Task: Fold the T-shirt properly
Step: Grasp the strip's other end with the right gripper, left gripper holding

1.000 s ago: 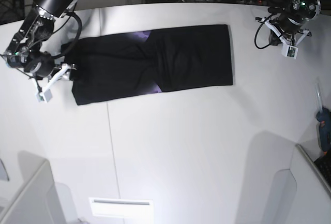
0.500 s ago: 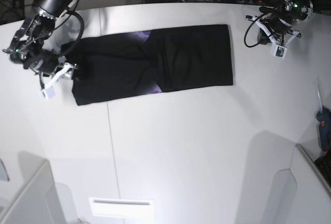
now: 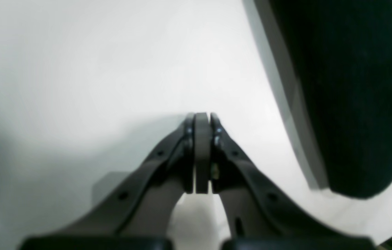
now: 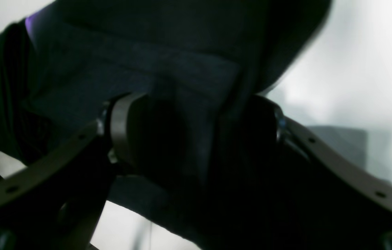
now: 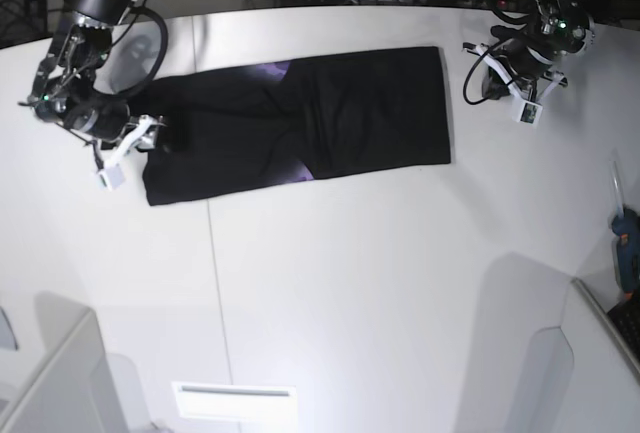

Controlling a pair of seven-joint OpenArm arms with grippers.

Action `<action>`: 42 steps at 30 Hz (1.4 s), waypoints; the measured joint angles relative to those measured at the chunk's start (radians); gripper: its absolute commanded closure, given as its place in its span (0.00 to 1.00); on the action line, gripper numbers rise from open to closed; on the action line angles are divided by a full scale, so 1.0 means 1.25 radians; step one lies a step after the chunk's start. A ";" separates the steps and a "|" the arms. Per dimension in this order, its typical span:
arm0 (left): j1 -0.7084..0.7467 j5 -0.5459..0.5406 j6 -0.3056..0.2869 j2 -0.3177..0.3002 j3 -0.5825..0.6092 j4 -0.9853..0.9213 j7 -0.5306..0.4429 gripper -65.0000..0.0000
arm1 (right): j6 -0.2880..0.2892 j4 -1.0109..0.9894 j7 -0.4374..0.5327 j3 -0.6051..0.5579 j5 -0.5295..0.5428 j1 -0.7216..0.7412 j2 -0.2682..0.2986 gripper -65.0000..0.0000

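I see the T-shirt [image 5: 300, 123] lying as a long black strip across the far half of the table [image 5: 350, 293], already narrowed lengthwise, with a little purple showing at its folds. It has not shifted since the earlier frames. What has changed is my arms. The right gripper [image 5: 150, 138] has slid in from the bare table over the strip's left end, and its jaws stand wide apart above the black cloth without pinching it yet. I judge that a grasp for the crosswise fold comes next. The left gripper [image 5: 497, 61], fingers pressed together on nothing, has drifted closer to the strip's far right corner but hangs over bare table.
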 measured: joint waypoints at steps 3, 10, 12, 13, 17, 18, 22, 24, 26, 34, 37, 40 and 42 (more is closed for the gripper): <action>-0.003 0.000 0.000 0.000 0.009 -0.003 -0.005 1.00 | 0.000 0.011 -0.014 0.019 -0.006 0.001 -0.002 0.39; -0.004 -0.003 0.000 0.000 0.004 -0.007 -0.007 1.00 | -0.003 0.048 -0.054 0.049 -0.035 0.014 0.034 0.39; -0.004 -0.004 0.000 -0.001 0.003 -0.007 -0.008 1.00 | -0.004 0.050 -0.050 0.047 -0.032 0.029 0.042 0.39; -0.004 -0.003 0.000 -0.004 0.003 -0.007 -0.007 1.00 | -0.005 0.051 -0.046 0.044 -0.033 0.037 0.047 0.39; -0.002 -0.003 0.000 -0.004 0.003 -0.008 -0.005 1.00 | -0.007 -0.009 -0.047 0.044 -0.032 0.066 0.052 0.38; -0.002 -0.003 0.000 -0.005 0.004 -0.008 -0.005 1.00 | -0.007 -0.029 -0.046 0.042 -0.033 0.068 0.050 0.38; -0.002 -0.003 0.000 -0.004 0.006 -0.008 -0.008 1.00 | -0.005 -0.066 -0.046 0.042 -0.024 0.068 0.048 0.38; 0.000 -0.004 0.000 -0.004 0.007 -0.007 -0.008 1.00 | -0.005 -0.067 -0.045 0.042 -0.024 0.067 0.047 0.38; 0.001 -0.004 0.000 -0.004 0.007 -0.007 -0.009 1.00 | -0.004 -0.067 -0.058 0.042 -0.021 0.068 0.047 0.38; -0.006 0.057 -0.002 0.017 0.011 -0.003 -0.024 1.00 | -0.002 -0.059 -0.103 0.040 0.063 0.053 0.021 0.39; -0.008 0.074 0.003 0.020 0.044 0.000 -0.034 1.00 | -0.002 -0.060 -0.101 0.040 0.053 0.056 0.021 0.39; -0.010 0.071 0.003 0.020 0.069 0.000 -0.039 1.00 | -0.002 -0.060 -0.100 0.040 0.047 0.056 0.021 0.39; -0.010 0.071 0.003 0.020 0.085 0.000 -0.042 1.00 | -0.002 -0.060 -0.097 0.040 0.048 0.056 0.021 0.39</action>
